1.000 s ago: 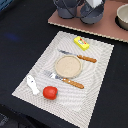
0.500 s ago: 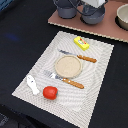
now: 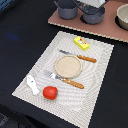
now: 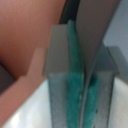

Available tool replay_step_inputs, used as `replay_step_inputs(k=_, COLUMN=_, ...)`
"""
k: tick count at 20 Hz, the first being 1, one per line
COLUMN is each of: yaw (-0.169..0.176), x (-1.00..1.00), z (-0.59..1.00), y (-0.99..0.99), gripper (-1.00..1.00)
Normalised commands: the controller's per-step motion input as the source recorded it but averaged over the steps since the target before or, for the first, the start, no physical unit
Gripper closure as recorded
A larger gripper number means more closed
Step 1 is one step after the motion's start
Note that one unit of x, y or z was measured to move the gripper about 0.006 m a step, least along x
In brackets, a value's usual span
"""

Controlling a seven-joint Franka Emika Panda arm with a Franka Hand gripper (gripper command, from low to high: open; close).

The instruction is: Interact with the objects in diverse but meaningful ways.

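Count, exterior view:

- placemat (image 3: 100, 70): 1, striped, pale.
- round tan plate (image 3: 67, 65): 1.
- orange-handled utensils: 2, one knife (image 3: 80, 56) and one fork (image 3: 66, 80).
- red tomato (image 3: 49, 92): 1.
- yellow packet (image 3: 82, 43) with red marks: 1.
- white fish-like piece (image 3: 33, 85): 1.
- grey cookware on the pinkish board (image 3: 107, 27): 2, one pot (image 3: 66, 8) and one second grey vessel (image 3: 93, 14), partly covered, type not clear.
- pale bowl-like item (image 3: 122, 16) at the frame edge: 1, cut off.
- pinkish board: 1.

Sausage: 0 counted in view.

Wrist view: too close and blurred to count anything.

Red tomato (image 3: 49, 92), yellow packet (image 3: 81, 43) — red marks, tan plate (image 3: 67, 65)
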Motion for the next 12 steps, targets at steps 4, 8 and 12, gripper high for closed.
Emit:
replay_step_inputs(k=4, yaw=0.065, x=0.34, z=0.37, y=0.25, gripper=-1.0)
replay_step_inputs(k=8, yaw=0.057, x=0.41, z=0.5, y=0.18, gripper=-1.0)
replay_step_inputs(k=12, yaw=0.022, x=0.68, z=1.0, y=0.16, gripper=-1.0)
